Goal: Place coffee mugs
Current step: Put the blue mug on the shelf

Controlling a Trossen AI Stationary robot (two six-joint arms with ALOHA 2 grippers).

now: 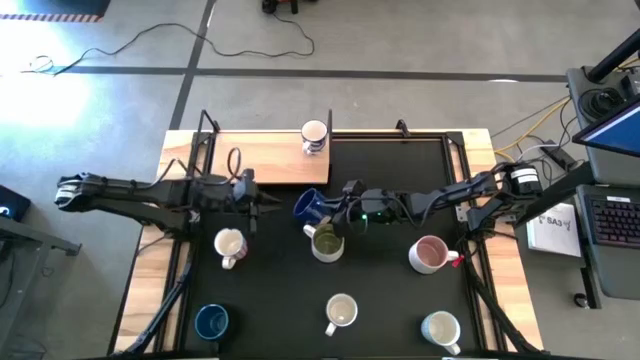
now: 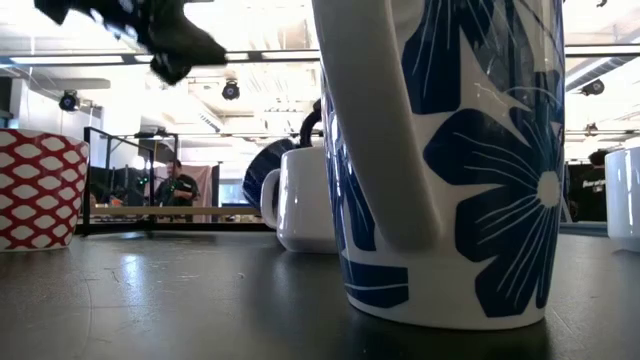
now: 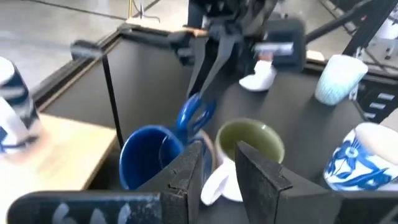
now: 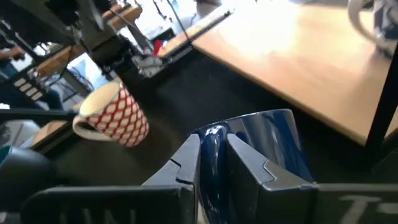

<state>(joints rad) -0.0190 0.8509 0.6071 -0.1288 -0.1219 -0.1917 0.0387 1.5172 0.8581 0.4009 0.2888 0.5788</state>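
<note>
My right gripper (image 1: 333, 211) is shut on a dark blue mug (image 1: 310, 207) near the wooden shelf's (image 1: 270, 160) near edge. The mug shows as tipped in the left wrist view (image 3: 149, 158), its mouth toward the table's left. Just nearside stands a white mug with an olive-green inside (image 1: 327, 243). My left gripper (image 1: 264, 206) hovers left of the blue mug, open, with nothing between its fingers (image 3: 186, 177). A white printed mug (image 1: 314, 136) stands on the shelf. My right gripper pinches the blue mug's loop handle (image 4: 211, 149) between its two fingers (image 4: 245, 163). The fingers come slanting down from the table's right. In the low view the mug (image 2: 262, 168) hangs tilted and clear of the black mat.
On the black mat (image 1: 390, 300) stand a red-patterned mug (image 1: 229, 245), a pink mug (image 1: 430, 254), another dark blue mug (image 1: 211, 321), a blue-flowered mug (image 1: 341, 312) and a pale mug (image 1: 441, 328). A black frame post (image 3: 112, 93) stands at the shelf's edge.
</note>
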